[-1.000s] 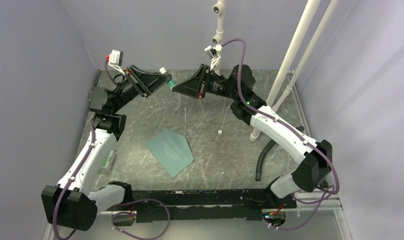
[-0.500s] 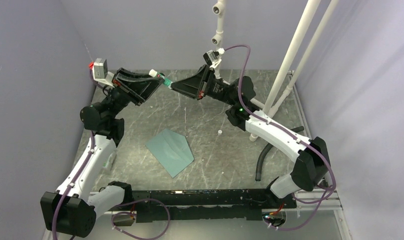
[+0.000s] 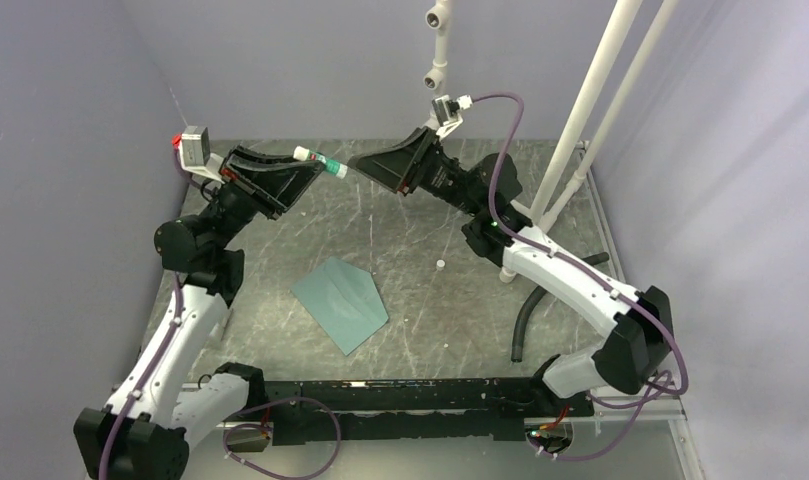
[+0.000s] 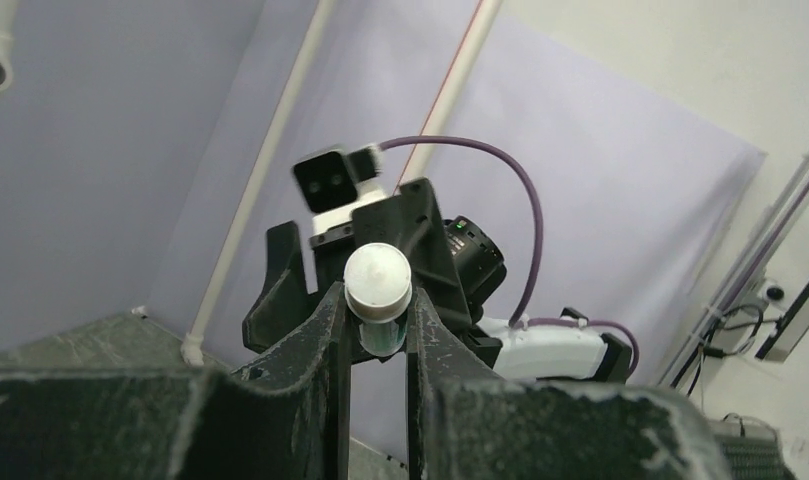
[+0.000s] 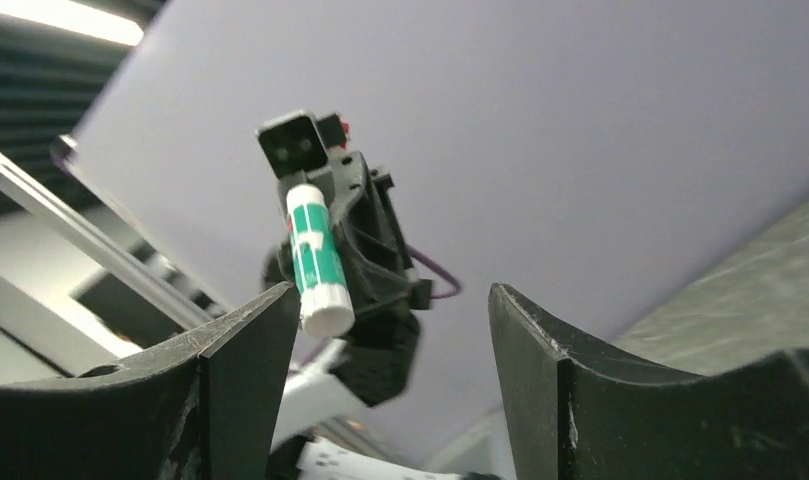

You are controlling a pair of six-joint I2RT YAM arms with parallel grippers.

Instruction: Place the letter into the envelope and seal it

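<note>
Left gripper point(image 3: 302, 166) is clamped on the glue stick point(image 3: 320, 160), which points straight at the right gripper point(image 3: 361, 165), jaws wide apart. Envelope point(image 3: 340, 303) lies flat on the table point(image 3: 430, 225), well below both.

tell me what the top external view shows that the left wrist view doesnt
Only top external: the envelope lying flat on the table. Both: the white round end of the tube, pinched between the fingers of the left hand; the left hand shut on the tube, the open right hand facing it.
</note>
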